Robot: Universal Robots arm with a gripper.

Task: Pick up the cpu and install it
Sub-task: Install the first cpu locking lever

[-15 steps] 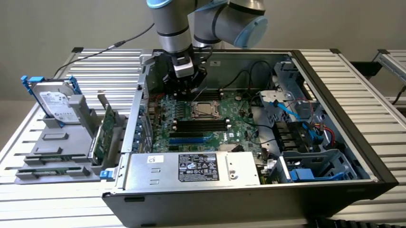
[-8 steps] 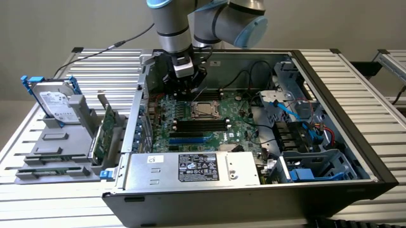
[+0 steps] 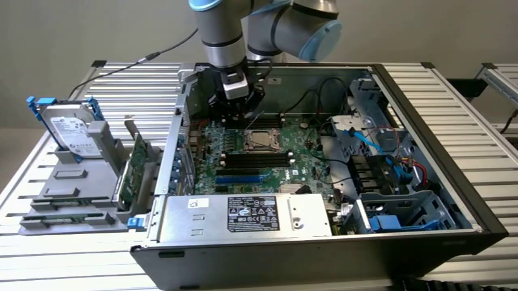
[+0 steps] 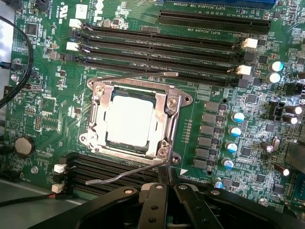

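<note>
Silver-grey metal marks the cpu [image 4: 128, 119], which lies flat and square inside the socket frame [image 4: 95, 90] on the green motherboard [image 4: 47, 109], between two banks of black memory slots [image 4: 157, 47]. In the exterior view it sits mid-board in the open computer case [image 3: 453, 200], with the gripper [image 3: 244, 123] hanging close above and just behind it. The gripper's fingers are pressed together and carry nothing. In my judgement the chip is seated, but both wire levers, one [image 4: 143, 75] on the side of the upper slot bank and one [image 4: 124, 175] nearest the fingers, look unlatched, so the chip may not be clamped. The risks follow from that. A closed fingertip coming down off-centre could tilt the chip in its seat or catch a loose lever. A sideways brush could strike the small upright capacitors [image 4: 238, 117] beside the socket or snag the black cable [image 4: 26, 62]. White lettering is printed along the long slots, and a part of it appears to read "SLOT" and "PCIE". A mark near the board's edge looks like a Dell logo. The power supply label [image 3: 252, 213] shows rows of compliance symbols too fine to read. The hard drive [image 3: 69, 130], standing in a rack at the exterior view's left, bears a white label that is likewise illegible.
</note>
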